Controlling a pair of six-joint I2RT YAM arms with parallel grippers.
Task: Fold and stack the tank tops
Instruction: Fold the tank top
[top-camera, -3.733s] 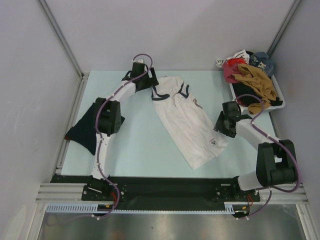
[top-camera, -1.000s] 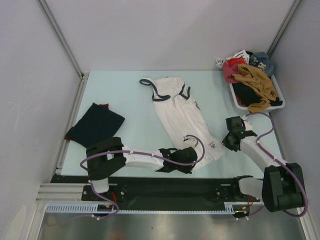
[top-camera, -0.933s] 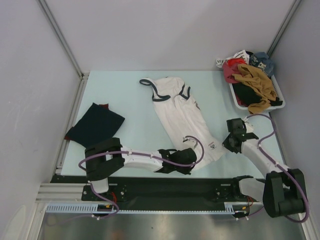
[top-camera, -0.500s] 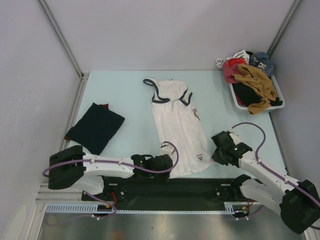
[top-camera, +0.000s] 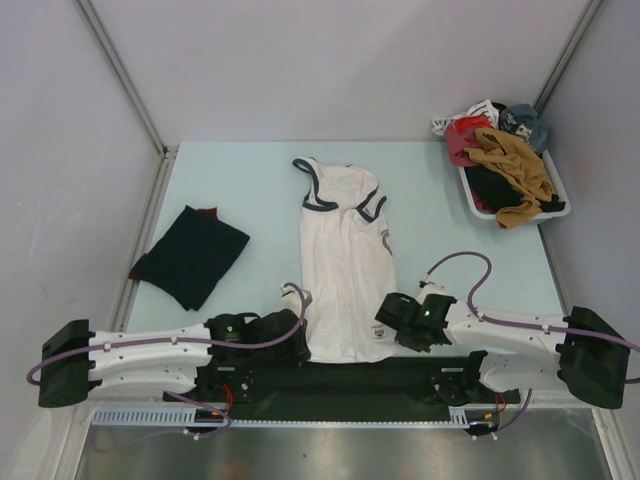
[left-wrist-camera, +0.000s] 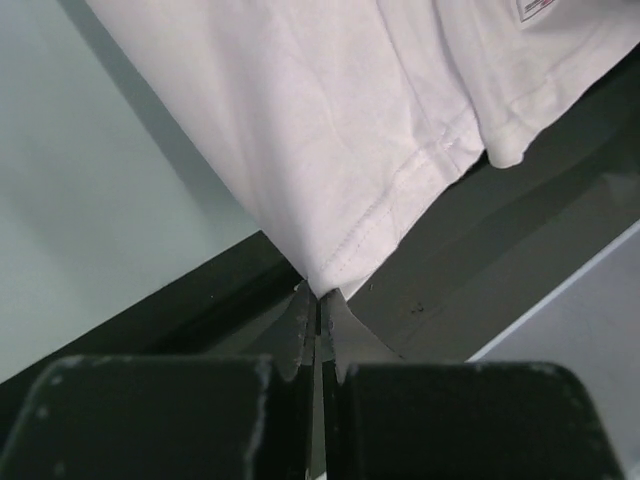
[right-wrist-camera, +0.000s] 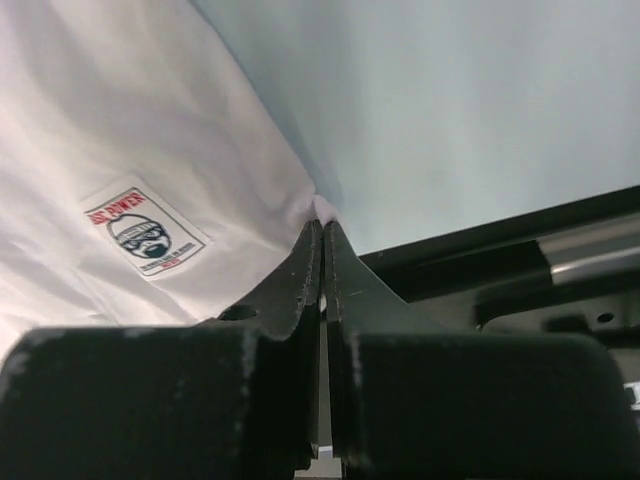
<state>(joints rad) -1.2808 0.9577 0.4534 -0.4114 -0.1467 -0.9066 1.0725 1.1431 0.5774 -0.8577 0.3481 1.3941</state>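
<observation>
Bare table (top-camera: 250, 190) lies open either side of the white tank top (top-camera: 345, 260): toward the navy tank top (top-camera: 190, 255) at left and the heaped tray (top-camera: 552, 213) far right. The left arm (top-camera: 150, 345) and right arm (top-camera: 510, 332) lie low along the near edge, barring it.

Both arms had white tubular links joined by blocky black joint housings. The left arm (top-camera: 125, 352), at 7 o'clock in the overhead view, and the right arm (top-camera: 510, 332), at 5 o'clock, each trailed a looping purple cable (top-camera: 460, 257). The left end effector (left-wrist-camera: 318, 300) and the right end effector (right-wrist-camera: 322, 230) each showed two thin dark-grey fingers (right-wrist-camera: 300, 275) tapering from a matte black body, edges slightly scuffed.
</observation>
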